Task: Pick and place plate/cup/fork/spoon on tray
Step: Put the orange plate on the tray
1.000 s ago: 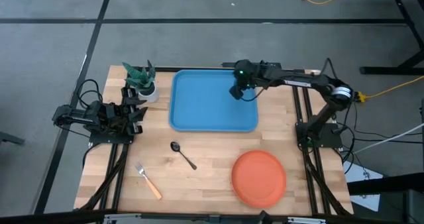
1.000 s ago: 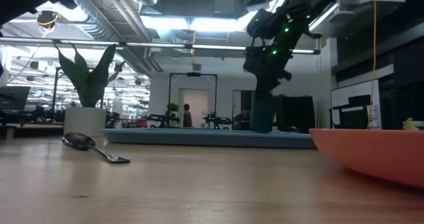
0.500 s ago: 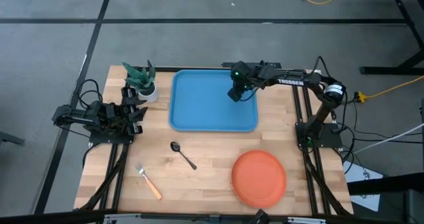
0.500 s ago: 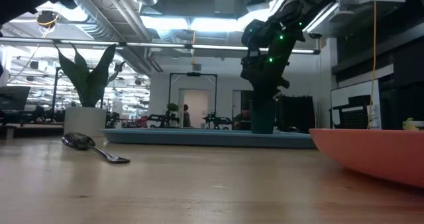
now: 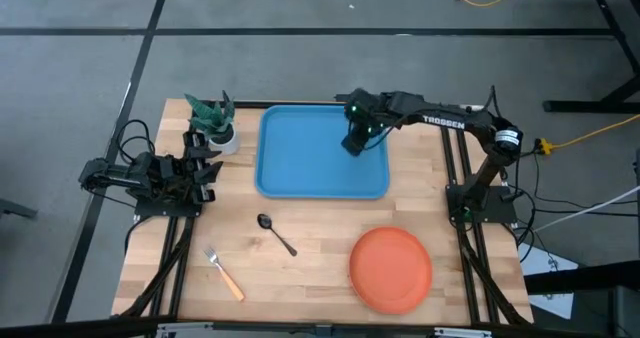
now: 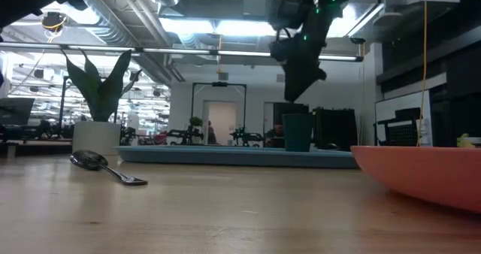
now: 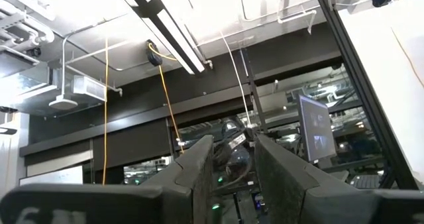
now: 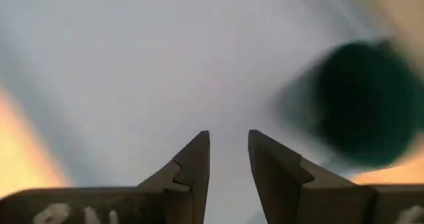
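The teal cup [image 6: 297, 132] stands upright on its base in the far right corner of the light-blue tray [image 5: 315, 173]. It also shows blurred in the right wrist view [image 8: 361, 105]. My right gripper [image 6: 298, 95] is open and empty, straight above the cup and clear of it; in the high view [image 5: 355, 143] it covers the cup. The orange plate [image 5: 390, 268], the dark spoon [image 5: 275, 233] and the orange-handled fork [image 5: 224, 273] lie on the table near the front. My left gripper [image 5: 208, 168] waits open at the table's left edge.
A small white pot with a green plant [image 5: 215, 123] stands at the far left, beside the tray. The plate's rim [image 6: 428, 171] and the spoon [image 6: 105, 167] lie near the low camera. Bare wood shows between the tray and the front edge.
My right gripper has let go of the cup and gone up, shifting slightly toward the table's front. The cup stays upright on the tray where it was set.
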Robot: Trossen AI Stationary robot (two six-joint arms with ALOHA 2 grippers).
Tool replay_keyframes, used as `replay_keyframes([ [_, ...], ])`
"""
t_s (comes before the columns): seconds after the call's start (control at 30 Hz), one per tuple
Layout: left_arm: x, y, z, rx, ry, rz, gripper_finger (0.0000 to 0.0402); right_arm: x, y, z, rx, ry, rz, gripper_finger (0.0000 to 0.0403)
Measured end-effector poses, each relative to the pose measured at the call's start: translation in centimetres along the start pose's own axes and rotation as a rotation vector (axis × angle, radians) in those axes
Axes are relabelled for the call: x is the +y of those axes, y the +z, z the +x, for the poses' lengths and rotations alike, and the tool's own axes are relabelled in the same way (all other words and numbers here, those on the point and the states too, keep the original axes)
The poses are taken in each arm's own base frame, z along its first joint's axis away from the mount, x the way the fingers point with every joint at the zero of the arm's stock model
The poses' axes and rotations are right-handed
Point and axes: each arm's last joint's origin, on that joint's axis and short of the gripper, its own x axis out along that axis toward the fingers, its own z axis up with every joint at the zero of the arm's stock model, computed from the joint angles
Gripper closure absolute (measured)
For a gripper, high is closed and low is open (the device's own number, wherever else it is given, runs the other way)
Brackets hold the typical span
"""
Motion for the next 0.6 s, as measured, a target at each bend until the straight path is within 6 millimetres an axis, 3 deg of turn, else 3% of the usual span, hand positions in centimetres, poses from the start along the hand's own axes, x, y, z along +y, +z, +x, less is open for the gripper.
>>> replay_keyframes([
  [0.23,0.0,0.0,0.0,0.000,0.000,0.000,0.0294,5.7,-4.9,-0.6,0.302,0.016,-0.086,0.0293],
  [0.43,0.0,0.0,0.0,0.000,0.000,0.000,0.0294,9.2,-10.1,-1.1,0.532,-0.122,-0.040,0.0293],
  [0.6,0.0,0.1,0.0,-0.010,0.004,-0.002,0.0294,12.0,-14.3,-0.9,0.627,-0.163,-0.079,0.0292],
])
